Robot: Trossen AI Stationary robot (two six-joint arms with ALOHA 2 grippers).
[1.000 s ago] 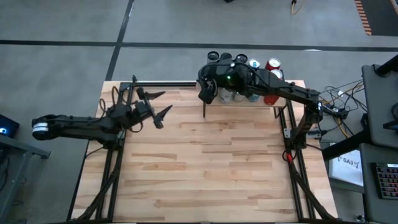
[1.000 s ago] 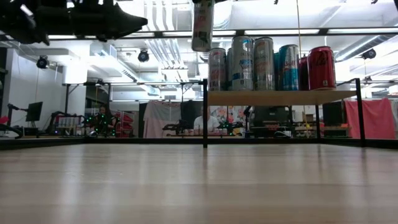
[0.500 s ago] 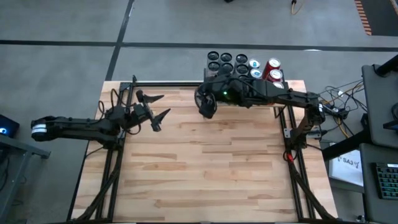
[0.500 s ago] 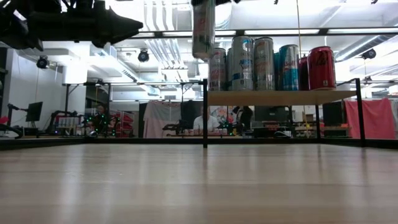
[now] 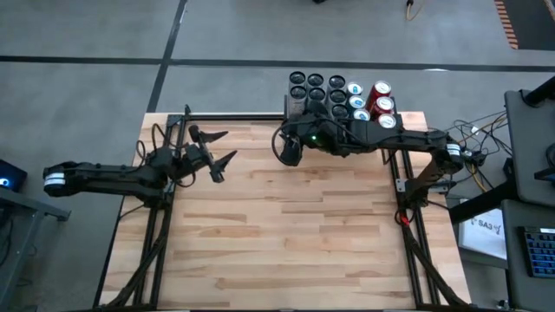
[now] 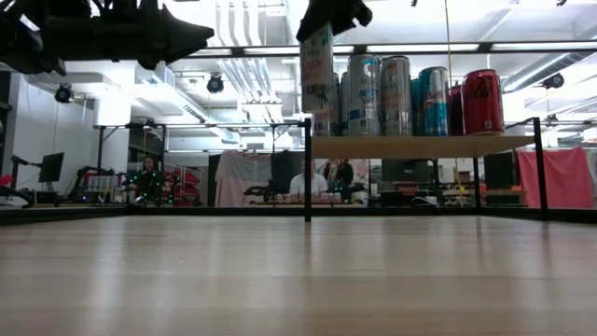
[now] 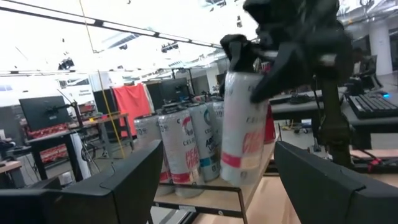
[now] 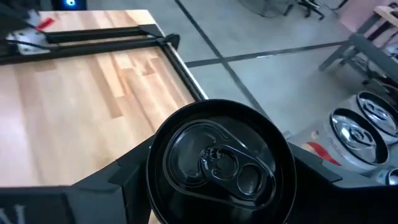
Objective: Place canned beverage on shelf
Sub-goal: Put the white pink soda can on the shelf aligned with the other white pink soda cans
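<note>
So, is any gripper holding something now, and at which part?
The right gripper holds a white can by its top end. The left gripper holds nothing.

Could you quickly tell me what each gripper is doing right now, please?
Left gripper: open, holding nothing.
Right gripper: closed on a white can, held by its top beside the shelf.

High view: overhead, straight down on the whole light-wood plank table [image 5: 286, 234]. Low view: tabletop height, level across towards the small light-wood shelf on black posts [image 6: 420, 147]. Left wrist view faces that shelf [image 7: 249, 180] from nearby; right wrist view looks down, close above a black can top [image 8: 219, 159].
</note>
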